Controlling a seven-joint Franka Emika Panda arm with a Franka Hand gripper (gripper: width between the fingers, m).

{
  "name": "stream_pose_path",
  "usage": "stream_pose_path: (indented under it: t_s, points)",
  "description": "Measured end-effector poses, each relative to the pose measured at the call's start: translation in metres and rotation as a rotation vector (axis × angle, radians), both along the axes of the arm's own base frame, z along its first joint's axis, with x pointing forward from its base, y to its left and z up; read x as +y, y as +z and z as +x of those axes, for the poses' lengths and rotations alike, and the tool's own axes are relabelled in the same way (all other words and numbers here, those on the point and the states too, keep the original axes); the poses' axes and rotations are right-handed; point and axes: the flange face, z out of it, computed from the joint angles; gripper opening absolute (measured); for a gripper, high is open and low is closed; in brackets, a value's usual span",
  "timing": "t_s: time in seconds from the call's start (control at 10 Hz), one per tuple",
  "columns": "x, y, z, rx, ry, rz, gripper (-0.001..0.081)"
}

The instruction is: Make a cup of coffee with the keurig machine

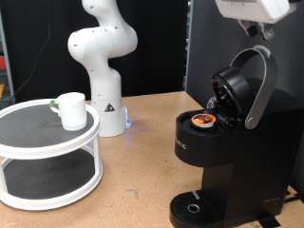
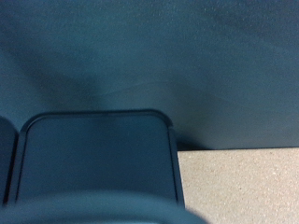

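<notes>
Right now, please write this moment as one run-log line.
keurig machine: lid open, pod inside | cup: on white tiered stand, not under machine | gripper: above machine, nothing seen held

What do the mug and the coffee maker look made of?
The mug looks like glazed white ceramic: smooth, opaque, softly shiny. The coffee maker looks like matte black plastic with a grey handle, plastic or metal, hard to tell.

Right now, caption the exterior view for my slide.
Keurig machine lid open with pod loaded; cup waits on white rack; gripper above.
</notes>
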Motion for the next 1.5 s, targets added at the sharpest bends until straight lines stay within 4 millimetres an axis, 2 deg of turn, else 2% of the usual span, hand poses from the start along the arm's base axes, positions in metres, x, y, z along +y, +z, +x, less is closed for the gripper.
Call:
stream_pose_path:
  t_s: [0.1, 0.2, 0.3, 0.4, 0.5, 1.0, 1.5]
  points:
    - [0.009, -0.001, 0.0, -0.004, -0.001, -0.001, 0.0445]
    - [0.017, -0.003, 0.001, -0.009, 0.0, -0.002, 0.0311]
    - [0.024, -0.005, 0.001, -0.009, 0.003, -0.005, 0.0311]
    - [0.029, -0.007, 0.0, -0.006, 0.009, -0.007, 0.0109]
    - [0.033, -0.01, 0.0, -0.002, 0.015, -0.01, 0.0034]
    - [0.035, -0.021, -0.001, 0.017, 0.022, -0.018, 0.0005]
    - [0.014, -0.021, -0.001, 0.041, 0.041, -0.032, 0.0007]
